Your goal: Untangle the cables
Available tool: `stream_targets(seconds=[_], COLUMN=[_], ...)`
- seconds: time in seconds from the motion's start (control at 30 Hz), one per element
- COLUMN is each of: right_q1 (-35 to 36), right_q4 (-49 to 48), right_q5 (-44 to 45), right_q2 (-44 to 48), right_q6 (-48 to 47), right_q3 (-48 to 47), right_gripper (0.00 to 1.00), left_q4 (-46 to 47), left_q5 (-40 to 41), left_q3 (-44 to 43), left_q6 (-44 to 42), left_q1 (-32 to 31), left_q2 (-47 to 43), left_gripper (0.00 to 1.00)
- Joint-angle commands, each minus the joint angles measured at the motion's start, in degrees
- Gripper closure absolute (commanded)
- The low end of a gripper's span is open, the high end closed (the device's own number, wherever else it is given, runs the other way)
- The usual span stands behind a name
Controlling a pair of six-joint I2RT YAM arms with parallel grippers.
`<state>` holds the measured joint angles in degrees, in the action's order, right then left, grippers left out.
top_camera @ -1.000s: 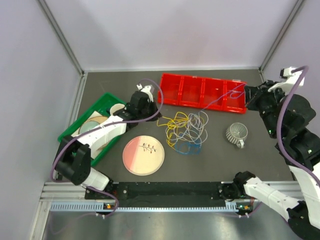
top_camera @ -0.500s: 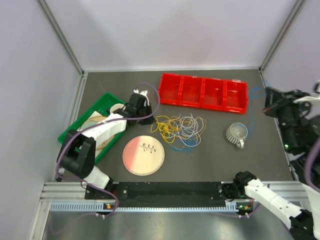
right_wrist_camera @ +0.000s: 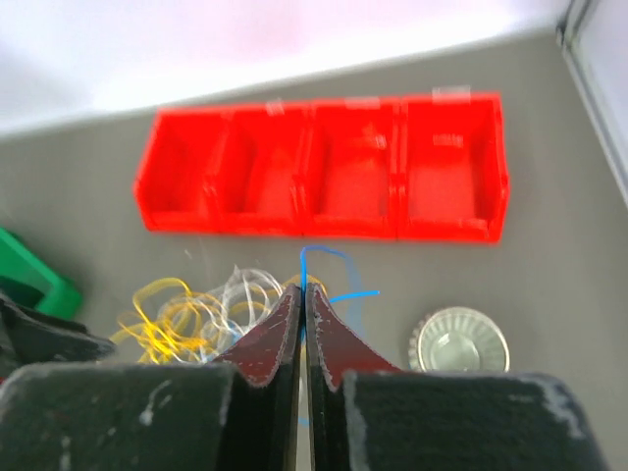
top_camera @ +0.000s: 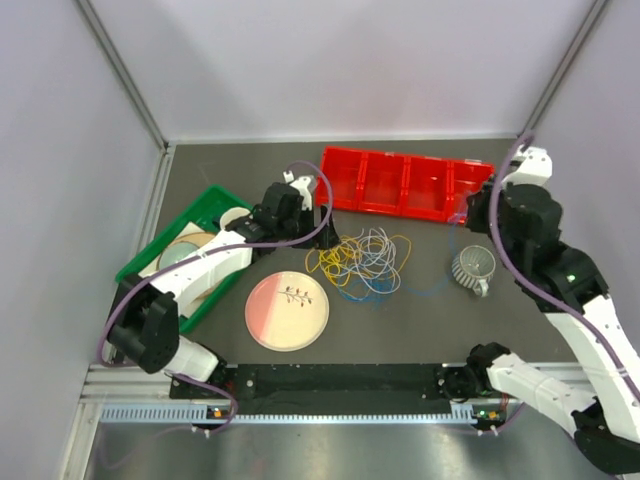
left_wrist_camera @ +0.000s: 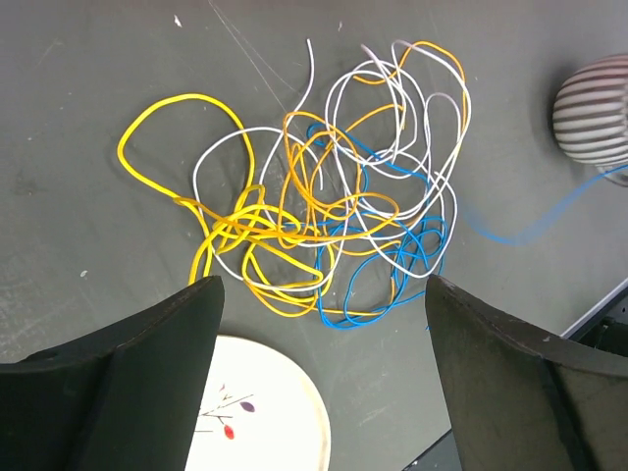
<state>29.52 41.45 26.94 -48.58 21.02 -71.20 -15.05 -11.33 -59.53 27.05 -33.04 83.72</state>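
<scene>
Several loops to sort yet. Nearest, a smooth round plate (top_camera: 287, 311), pink-washed, with a sprig painted on. Just beyond, clear of its rim, the cables (top_camera: 362, 262): thin, springy wire in yellow, orange, white and blue, coiled through one another in a loose heap centre stage. Beside the heap on the right, a ribbed grey cup (top_camera: 474, 265). Big change at the left gripper (left_wrist_camera: 324, 285): pressed shut a moment ago, now spread wide above the pile, holding nothing. Means the anchored end gone slack, heap relaxed into rounder loops. Over at the right gripper (right_wrist_camera: 302, 289), swung back in from the far right, pads pressed together and pinching the blue strand (left_wrist_camera: 510, 235). Stretched out past the cup, so partly drawn clear, yet by the look still threaded through the heap's near side. Farthest back, a glossy red bin (top_camera: 405, 185), four compartments.
</scene>
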Motion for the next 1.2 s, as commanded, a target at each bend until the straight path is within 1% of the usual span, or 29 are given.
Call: stream_targets(seconds=[0.0,0.17,0.23,0.27,0.3,0.4,0.53,0.63,1.17], right_q1=[0.4,0.5,0.5,0.4,0.2,-1.5,-7.0,-11.0,-20.5], right_q4=[-4.8,-11.3,-15.2,-20.4,-22.7,-26.5,-28.0,-28.7,-32.6], right_q5=[2.0,4.1,5.2,5.7,6.6,6.6,4.6,3.0,-0.5], right_q2=[0.0,-4.2,-5.8,-6.3,-6.8,-10.6,-15.3,-18.0,-27.4], right_q6=[-3.6,-9.6,-11.5,-13.8,-15.0,-17.3,-17.7,-17.2,-15.9], right_q3=[-9.1,-16.0,-16.0,-15.6,-15.0,-16.8,-20.6,-21.6,-21.4], right_gripper=[1.0,1.0,1.0,1.0,1.0,1.0,1.0,1.0,1.0], left_q4=[0.5,1.6,4.4,5.5,6.9,7.7,7.5,7.1,5.6], left_q5=[-0.8,-1.6,-3.7,-5.4,-5.9,-6.8,-8.2,-7.7,-7.4], left_q3=[-1.6,-0.2,0.8,2.1,2.7,4.0,4.1,4.0,3.9], left_q6=[-0.3,1.6,4.1,4.9,5.6,6.9,7.1,6.7,6.4], left_q1=[0.3,0.3,0.3,0.3,0.3,0.3,0.2,0.3,0.3], left_q2=[-2.6,-3.8,-4.3,-4.3,-4.4,-4.5,-4.8,-5.0,-4.9], left_gripper=[0.11,0.11,0.11,0.11,0.11,0.11,0.11,0.11,0.11])
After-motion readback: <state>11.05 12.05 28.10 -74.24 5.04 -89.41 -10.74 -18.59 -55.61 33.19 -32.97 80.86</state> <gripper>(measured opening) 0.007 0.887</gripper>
